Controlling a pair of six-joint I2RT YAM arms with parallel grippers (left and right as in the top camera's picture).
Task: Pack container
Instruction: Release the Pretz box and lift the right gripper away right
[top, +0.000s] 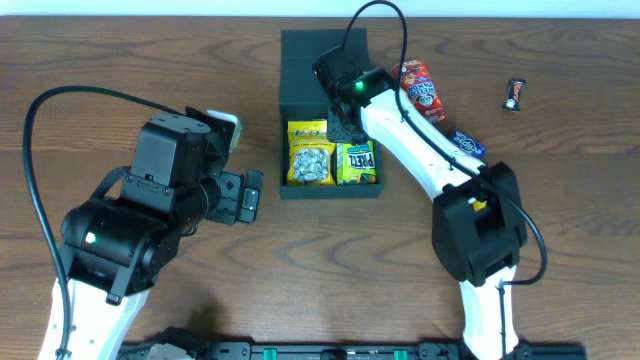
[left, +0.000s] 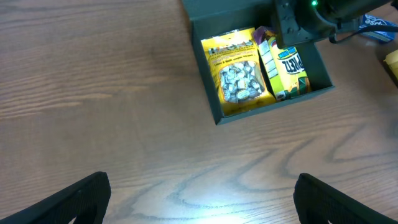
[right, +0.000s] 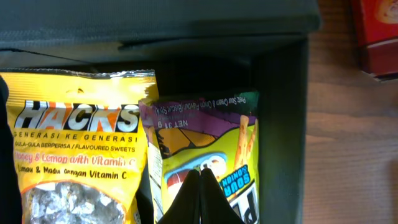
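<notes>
Container (top: 330, 191) is sitting at the far centre of the table (top: 150, 60). Its flap lid is lying open toward the far side, so you are getting a clear drop from above.

Two packets are lying in it side by side along the near wall. The yellow Hacks bag (right: 74, 149) is on the left and the Pretz packet (right: 205, 137) on the right, filling the slot between the bag and the right wall. The Pretz packet is sitting a little skewed, and its left edge seems to be riding over the bag's margin.

You are reaching the right arm down into the box. The right gripper (right: 201, 177) is showing its fingers pressed together, tips on the face of the Pretz packet. Whether a fold of film is pinched between them, you cannot tell from here. My reading is that you are setting or pressing that packet down. If film is caught, it may lift with you.

The left gripper (left: 202, 180) is hanging spread wide and empty over bare wood to the near left, well apart from the box — parked, I judge, to leave the right arm room.

Waiting outside to the right are a red packet (top: 422, 88), a blue packet (top: 466, 143) and a small dark wrapper (top: 513, 95). The far strip of the box floor is showing bare — space for them.
</notes>
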